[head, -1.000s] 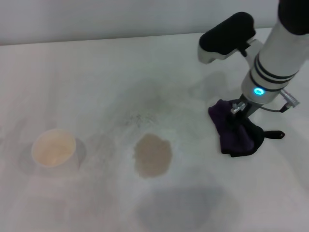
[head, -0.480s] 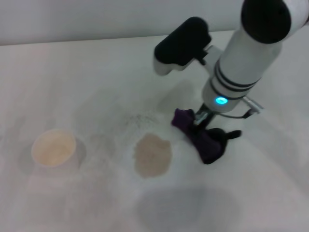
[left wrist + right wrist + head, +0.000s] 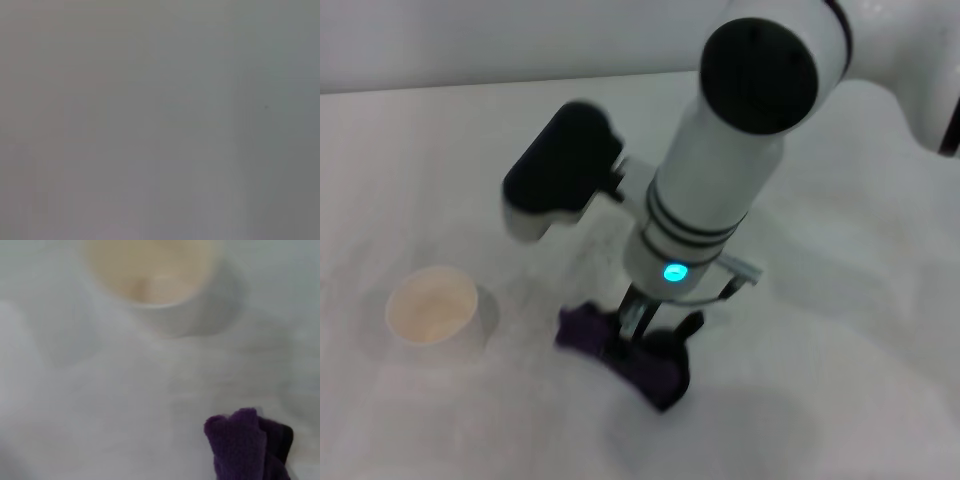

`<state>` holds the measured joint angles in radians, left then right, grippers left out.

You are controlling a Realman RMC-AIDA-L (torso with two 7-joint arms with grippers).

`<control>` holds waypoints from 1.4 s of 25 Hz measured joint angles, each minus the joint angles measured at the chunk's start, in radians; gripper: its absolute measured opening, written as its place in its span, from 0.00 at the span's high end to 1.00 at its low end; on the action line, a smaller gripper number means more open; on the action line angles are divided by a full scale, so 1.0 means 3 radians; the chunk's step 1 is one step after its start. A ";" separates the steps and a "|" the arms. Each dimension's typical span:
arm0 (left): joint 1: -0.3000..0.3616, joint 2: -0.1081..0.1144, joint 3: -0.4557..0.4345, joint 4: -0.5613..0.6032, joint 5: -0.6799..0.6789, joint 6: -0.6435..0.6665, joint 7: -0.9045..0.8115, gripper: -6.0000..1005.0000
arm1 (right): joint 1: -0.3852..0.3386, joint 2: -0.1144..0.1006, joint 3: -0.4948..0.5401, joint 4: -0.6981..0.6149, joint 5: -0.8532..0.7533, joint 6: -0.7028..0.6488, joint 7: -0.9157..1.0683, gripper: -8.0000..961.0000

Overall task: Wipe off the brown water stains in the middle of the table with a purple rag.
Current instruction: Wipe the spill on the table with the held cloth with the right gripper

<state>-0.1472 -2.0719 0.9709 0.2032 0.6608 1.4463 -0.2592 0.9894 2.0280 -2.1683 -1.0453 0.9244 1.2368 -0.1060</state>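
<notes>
My right gripper (image 3: 638,330) is low over the middle of the white table (image 3: 850,300), shut on the purple rag (image 3: 620,358), which lies pressed on the tabletop under it. The rag's dark purple fold also shows in the right wrist view (image 3: 245,450). The brown water stain is hidden beneath the rag and my right arm. My left gripper is out of view; the left wrist view shows only a plain grey surface.
A white paper cup (image 3: 432,306) with a tan inside stands on the table to the left of the rag, and shows close in the right wrist view (image 3: 155,275). My right forearm (image 3: 720,190) covers the table's middle.
My right arm has swept left across the table, dragging the purple rag from the right side onto the spot where the brown stain lay. The stain is now covered.
</notes>
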 joint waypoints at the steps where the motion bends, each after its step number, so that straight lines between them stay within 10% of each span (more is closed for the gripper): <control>1: 0.0002 -0.0001 0.0000 0.0000 0.0000 0.0000 0.0000 0.12 | 0.0032 -0.0001 -0.0062 0.0016 0.0126 -0.0014 -0.0060 0.85; 8: 0.0046 -0.0007 0.0000 0.0000 0.0000 0.0021 0.0000 0.12 | 0.0122 -0.0001 -0.0254 0.0027 0.0494 -0.0051 -0.0293 0.85; 25: 0.0139 -0.0015 0.0000 -0.0003 -0.0076 0.0072 0.0000 0.12 | -0.0143 -0.0005 0.0645 0.0209 -0.1181 0.0281 0.0112 0.85; 35: 0.0086 -0.0017 0.0019 -0.0003 -0.0072 0.0073 0.0000 0.12 | -0.0157 0.0000 0.0192 -0.0200 -0.0273 0.0179 -0.0108 0.84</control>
<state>-0.1213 -2.0770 0.9765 0.2024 0.6391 1.4682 -0.2592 0.9423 2.0280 -2.1107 -1.1054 0.8426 1.2906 -0.1383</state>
